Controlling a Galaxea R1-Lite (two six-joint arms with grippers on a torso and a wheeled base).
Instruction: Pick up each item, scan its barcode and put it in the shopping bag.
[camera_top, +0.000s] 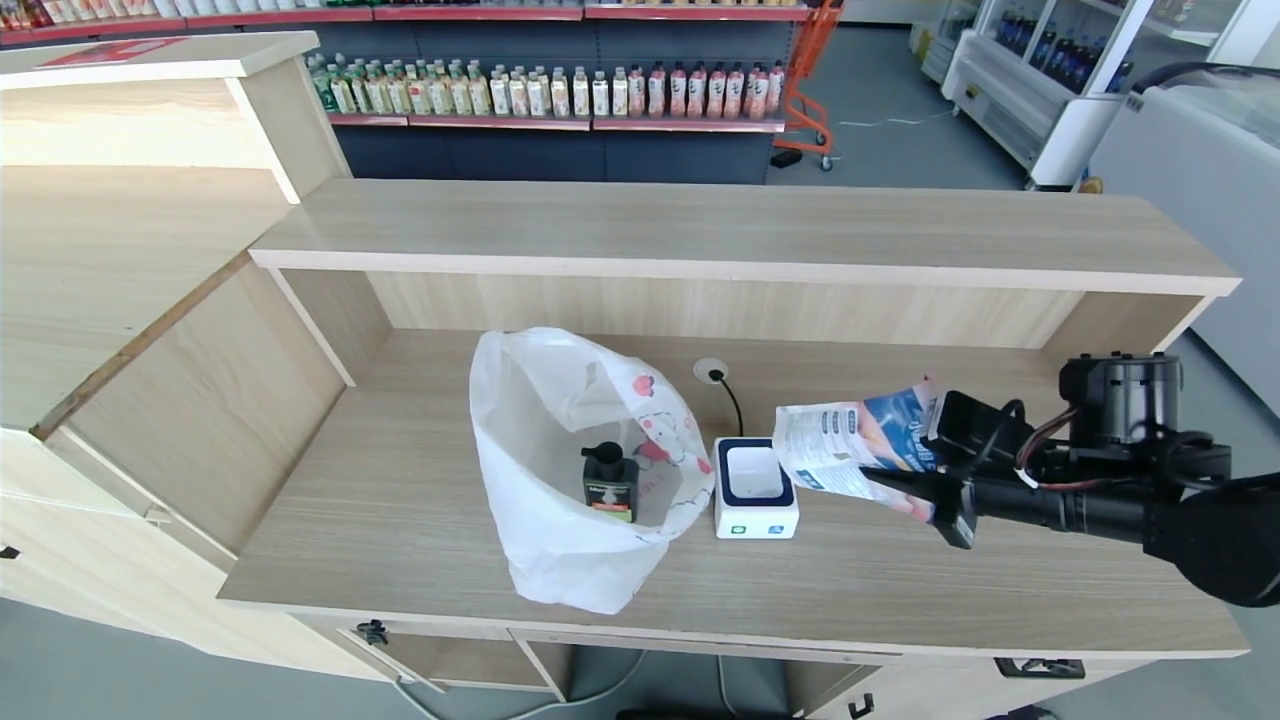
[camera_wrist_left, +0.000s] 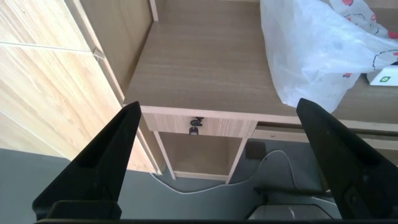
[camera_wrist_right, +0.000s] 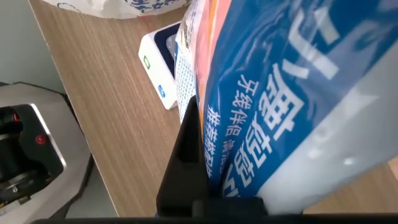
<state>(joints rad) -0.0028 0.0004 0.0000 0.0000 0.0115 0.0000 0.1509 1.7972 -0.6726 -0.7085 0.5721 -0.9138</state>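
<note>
Surface (camera_top: 400, 520): pale wood checkout desk with a raised ledge along the back. Shopping bag (camera_top: 540, 560): white plastic with a cartoon print, standing left of centre with its mouth wide open. Right end effector (camera_top: 915, 455): clamped on a blue-and-white packet (camera_top: 850, 445), which is held off the surface, tilted, just right of the scanner and overlapping its right edge from above. Left end effector (camera_wrist_left: 217, 162): jaws spread wide and holding nothing, out past the surface's front edge, left of the bag. Scanner (camera_top: 755, 490): small white box with a blue-rimmed window, sitting just right of the bag. Pump bottle (camera_top: 610, 485): dark, upright inside the bag. Cable port (camera_top: 710, 371): round, behind the scanner.
</note>
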